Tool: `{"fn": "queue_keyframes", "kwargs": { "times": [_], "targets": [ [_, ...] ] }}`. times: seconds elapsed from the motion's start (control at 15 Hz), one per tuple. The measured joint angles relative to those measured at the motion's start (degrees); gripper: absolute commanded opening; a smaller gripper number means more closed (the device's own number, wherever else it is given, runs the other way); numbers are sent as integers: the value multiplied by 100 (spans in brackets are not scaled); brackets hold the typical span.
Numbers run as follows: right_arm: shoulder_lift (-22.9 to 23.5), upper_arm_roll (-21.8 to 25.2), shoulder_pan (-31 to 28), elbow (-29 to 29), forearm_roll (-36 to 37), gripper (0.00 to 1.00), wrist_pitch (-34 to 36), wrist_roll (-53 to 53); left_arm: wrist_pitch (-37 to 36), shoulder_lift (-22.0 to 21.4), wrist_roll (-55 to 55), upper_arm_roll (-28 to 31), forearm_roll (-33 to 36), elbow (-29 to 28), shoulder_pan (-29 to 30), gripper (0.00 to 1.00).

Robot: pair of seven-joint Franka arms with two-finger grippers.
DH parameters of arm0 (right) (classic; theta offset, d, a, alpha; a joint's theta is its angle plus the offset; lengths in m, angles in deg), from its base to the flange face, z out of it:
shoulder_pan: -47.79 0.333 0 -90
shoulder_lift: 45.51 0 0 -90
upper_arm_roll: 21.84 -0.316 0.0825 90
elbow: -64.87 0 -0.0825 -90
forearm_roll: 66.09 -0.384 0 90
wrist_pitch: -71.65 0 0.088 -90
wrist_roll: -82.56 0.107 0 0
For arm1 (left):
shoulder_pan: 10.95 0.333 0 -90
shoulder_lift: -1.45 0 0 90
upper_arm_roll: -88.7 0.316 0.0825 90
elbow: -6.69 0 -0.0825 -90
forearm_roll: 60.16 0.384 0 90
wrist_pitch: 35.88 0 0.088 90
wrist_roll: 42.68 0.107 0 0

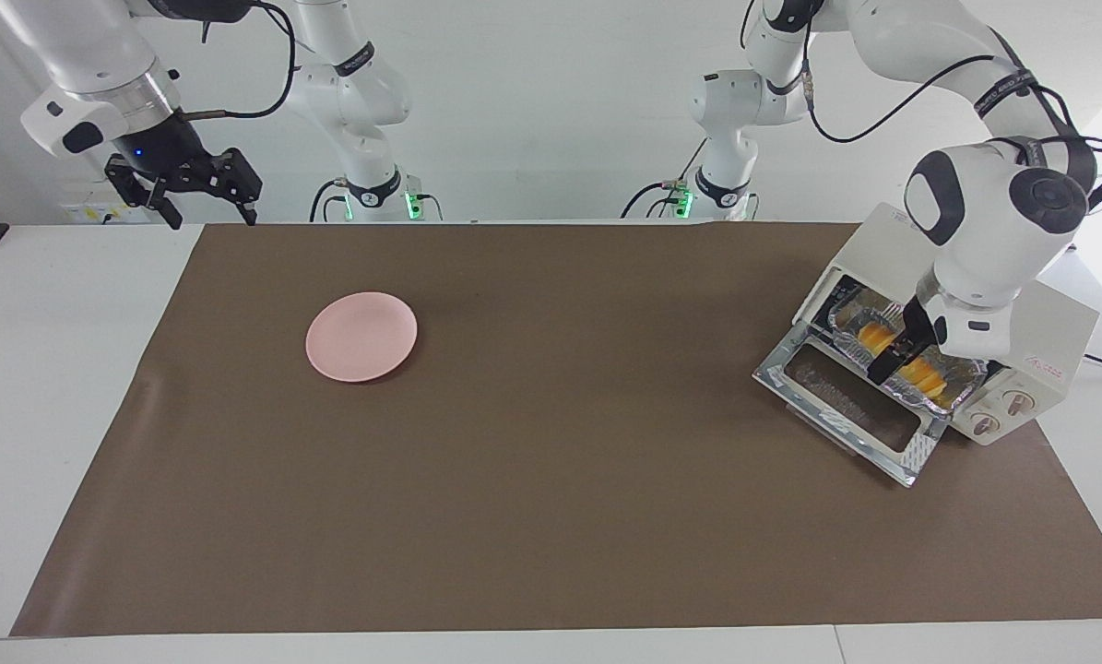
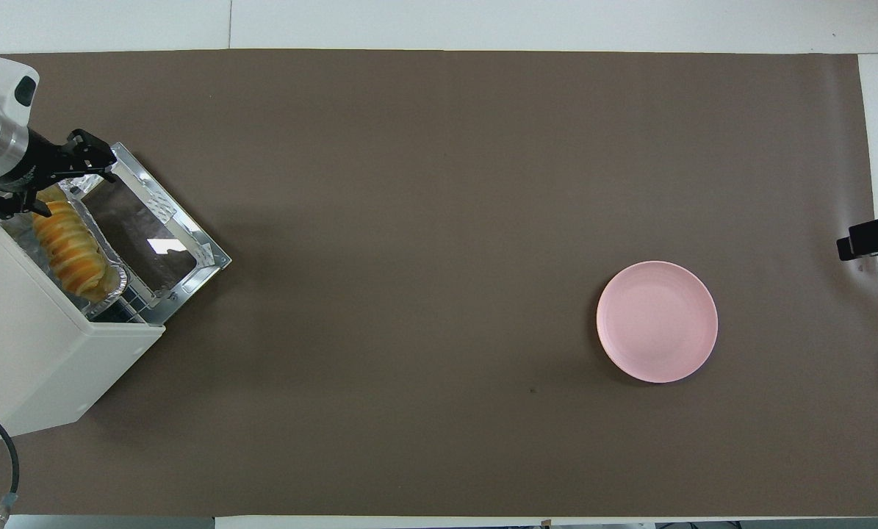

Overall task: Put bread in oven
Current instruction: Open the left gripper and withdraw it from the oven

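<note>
The bread [image 1: 924, 376] [image 2: 67, 246], a ridged yellow-orange loaf, lies in a crinkled foil tray [image 1: 967, 373] [image 2: 117, 278] on the rack just inside the mouth of the cream-white oven [image 1: 1053, 332] [image 2: 34, 345]. The oven's glass door [image 1: 846, 415] [image 2: 152, 235] hangs open and flat. My left gripper [image 1: 901, 346] [image 2: 45, 187] reaches down into the oven mouth, open, with its fingers above one end of the loaf. My right gripper [image 1: 211, 217] waits raised and open over the table's edge at the right arm's end.
A round pink plate [image 1: 361, 337] [image 2: 657, 321] sits bare on the brown mat [image 1: 551, 480] toward the right arm's end. The oven stands at the mat's corner by the left arm. White table surrounds the mat.
</note>
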Motion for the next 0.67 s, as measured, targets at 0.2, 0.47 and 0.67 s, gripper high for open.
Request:
{"fn": "queue_keyframes", "kwargs": {
  "times": [0.2,0.47,0.67],
  "targets": [
    [0,0,0,0,0,100,0,0,-723,-502,698,66,-43,230,32,100],
    [0,0,0,0,0,100,0,0,-1665,-1228,1522,66,-61,200,31,100],
    [0,0,0,0,0,100,0,0,-1730,-1294,2191,67,-169,185,47,100]
  ]
}}
